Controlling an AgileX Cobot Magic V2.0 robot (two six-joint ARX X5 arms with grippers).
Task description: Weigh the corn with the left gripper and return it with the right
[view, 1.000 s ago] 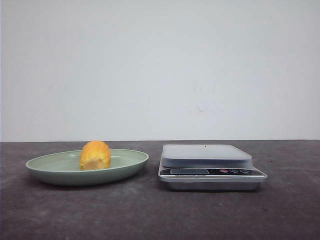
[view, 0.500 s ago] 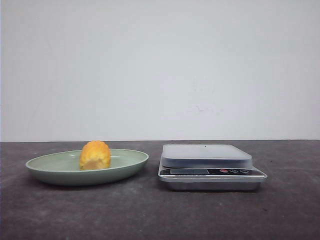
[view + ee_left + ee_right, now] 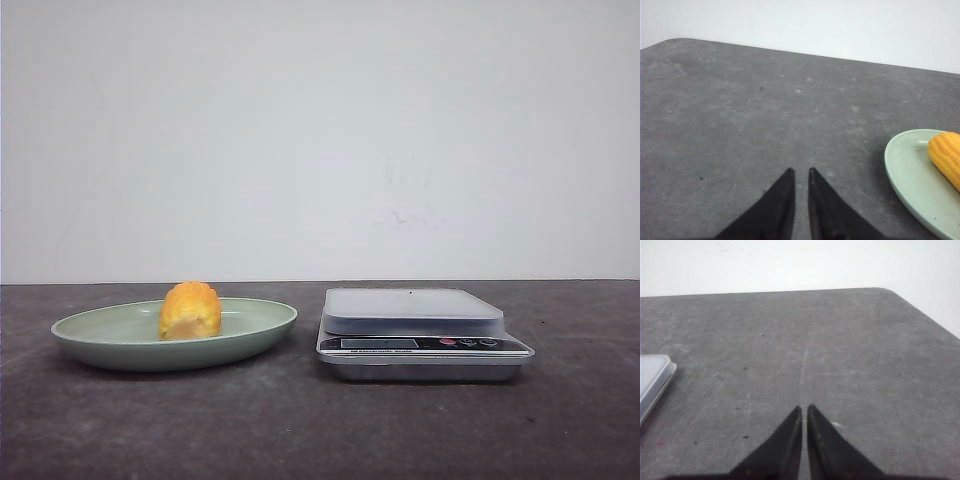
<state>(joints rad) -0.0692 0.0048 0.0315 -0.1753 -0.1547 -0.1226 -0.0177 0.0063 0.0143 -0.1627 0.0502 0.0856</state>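
The corn (image 3: pixel 190 311), a short yellow-orange cob, lies on the green plate (image 3: pixel 120 345) at the left of the table. It also shows in the left wrist view (image 3: pixel 946 155) on the plate (image 3: pixel 905 170). My left gripper (image 3: pixel 800 171) is shut and empty, over bare table well apart from the plate. My right gripper (image 3: pixel 804 407) is shut and empty over bare table, apart from the scale's corner (image 3: pixel 654 375). Neither gripper shows in the front view.
A silver kitchen scale (image 3: pixel 420 335) with a pale top platform stands to the right of the plate. The dark grey table ends at a white wall behind. Its rounded far corners show in both wrist views.
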